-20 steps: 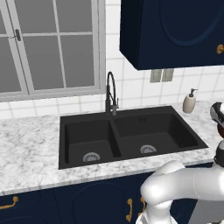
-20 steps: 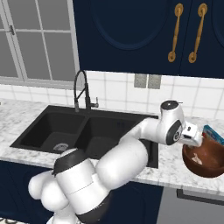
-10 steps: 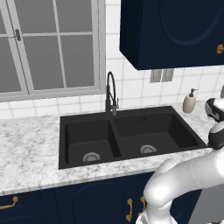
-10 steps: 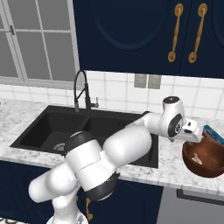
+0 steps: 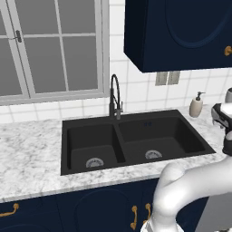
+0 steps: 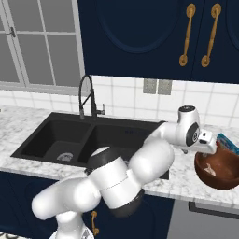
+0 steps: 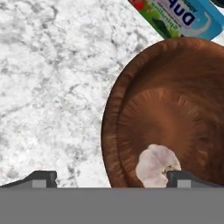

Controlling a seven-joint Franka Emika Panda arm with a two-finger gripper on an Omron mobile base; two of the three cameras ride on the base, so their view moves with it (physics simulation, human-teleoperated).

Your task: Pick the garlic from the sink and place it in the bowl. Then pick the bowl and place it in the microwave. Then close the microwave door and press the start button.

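Note:
The reddish-brown bowl stands on the marble counter right of the black sink. The pale garlic lies inside it, near its left wall. My gripper hovers just above the bowl's left rim, open, with one fingertip over the counter and the other over the bowl beside the garlic. From the right base view, the gripper hangs at the upper left edge of the bowl. Nothing lies in the sink basins.
A colourful printed box lies just beyond the bowl, also seen as the box at the right edge. A soap dispenser stands behind the sink's right end and a black gooseneck faucet at its middle. Dark blue cabinets hang overhead.
The hand has risen slightly over the bowl, and the arm's elbow has swung across in front of the sink. The bowl has not moved.

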